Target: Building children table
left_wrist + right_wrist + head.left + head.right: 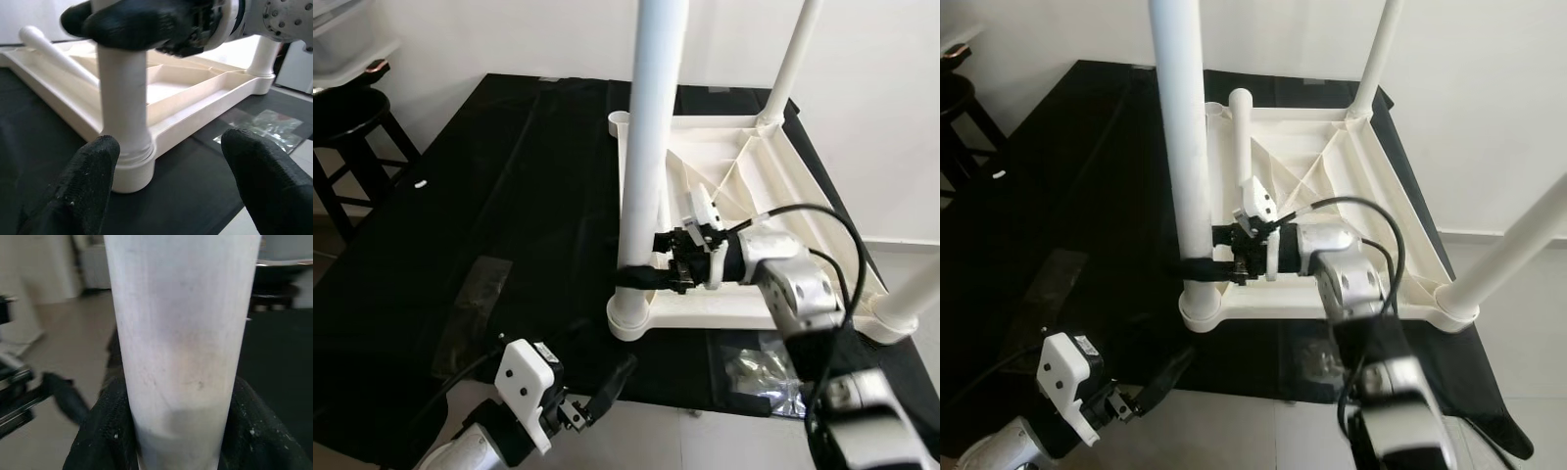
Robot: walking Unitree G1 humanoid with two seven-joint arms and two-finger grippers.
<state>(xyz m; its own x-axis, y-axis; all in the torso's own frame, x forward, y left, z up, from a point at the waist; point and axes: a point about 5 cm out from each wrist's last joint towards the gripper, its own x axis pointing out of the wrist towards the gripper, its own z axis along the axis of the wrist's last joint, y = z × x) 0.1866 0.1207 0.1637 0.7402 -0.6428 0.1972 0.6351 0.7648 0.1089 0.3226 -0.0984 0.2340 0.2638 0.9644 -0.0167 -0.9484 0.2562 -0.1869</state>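
The white children's table (756, 290) lies upside down on a black cloth. Its near-left leg (650, 117) stands upright in the corner socket (628, 316). My right gripper (644, 275) is shut on this leg just above the socket; in the right wrist view its black fingers (100, 435) wrap the white tube (181, 333). My left gripper (605, 390) hangs open below the table's near corner, off the cloth's edge, with the socket between its fingertips (93, 166) but at a distance. Two more legs (793, 59) (915, 294) stand on the right side. A loose leg (1240, 132) leans inside the tabletop.
A clear bag of hardware (759, 370) lies on the cloth by the table's near edge. The far-left corner socket (620, 121) holds no leg. A black stool (352, 122) stands at the far left. A strip of tape (475, 299) sticks to the cloth.
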